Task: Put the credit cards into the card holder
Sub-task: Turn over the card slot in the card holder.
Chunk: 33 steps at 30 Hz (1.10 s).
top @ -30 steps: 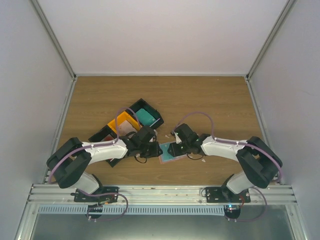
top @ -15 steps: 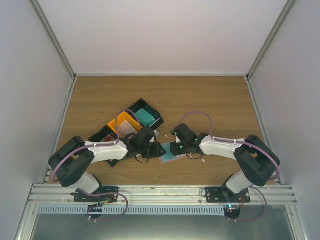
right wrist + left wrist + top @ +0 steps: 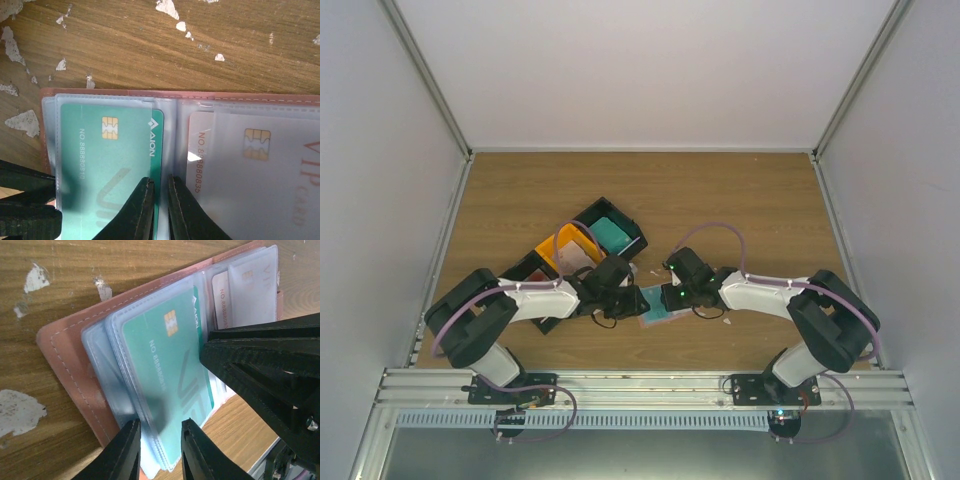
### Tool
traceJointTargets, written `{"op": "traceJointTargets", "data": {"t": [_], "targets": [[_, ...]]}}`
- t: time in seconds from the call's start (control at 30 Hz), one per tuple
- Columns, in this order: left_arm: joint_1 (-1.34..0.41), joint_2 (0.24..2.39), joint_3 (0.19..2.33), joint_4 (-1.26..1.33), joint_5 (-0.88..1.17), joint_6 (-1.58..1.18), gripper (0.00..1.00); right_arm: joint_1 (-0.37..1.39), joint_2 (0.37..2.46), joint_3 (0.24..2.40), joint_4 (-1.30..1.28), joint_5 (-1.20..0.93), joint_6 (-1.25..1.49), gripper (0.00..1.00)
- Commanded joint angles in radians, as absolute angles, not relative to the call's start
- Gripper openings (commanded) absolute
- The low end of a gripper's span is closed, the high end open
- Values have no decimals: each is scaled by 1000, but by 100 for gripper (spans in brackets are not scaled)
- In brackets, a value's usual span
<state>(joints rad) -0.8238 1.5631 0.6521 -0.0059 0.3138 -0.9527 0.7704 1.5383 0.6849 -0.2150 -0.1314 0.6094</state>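
Note:
The salmon-pink card holder lies open on the table between both arms. It shows its stitched cover and clear sleeves. A teal credit card sits in the left sleeve, its right edge sticking out. A pale pinkish-white card sits in the other sleeve. My left gripper is open and straddles the left edge of the sleeves. My right gripper is nearly shut on nothing, at the teal card's free edge by the spine. More cards lie in the bins.
A black bin holds a teal card. An orange bin holds a pale card. A second black bin holds something red. White scraps and scuffs mark the wood around the holder.
My right gripper has moved a little over the holder. My left gripper has edged right onto the holder's left side. The holder has stayed in place.

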Motion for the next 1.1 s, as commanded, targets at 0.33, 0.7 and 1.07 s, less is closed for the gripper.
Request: {"op": "traceJointTargets", "data": {"t": [0.33, 0.7, 1.07], "targets": [[-821, 1571, 663, 66, 354, -920, 18, 775, 1580, 637, -231, -109, 624, 10], [-821, 1580, 695, 118, 444, -877, 25, 774, 1531, 674, -213, -106, 627, 13], [-821, 1591, 710, 125, 475, -846, 27, 775, 1447, 668, -230, -55, 660, 26]]}}
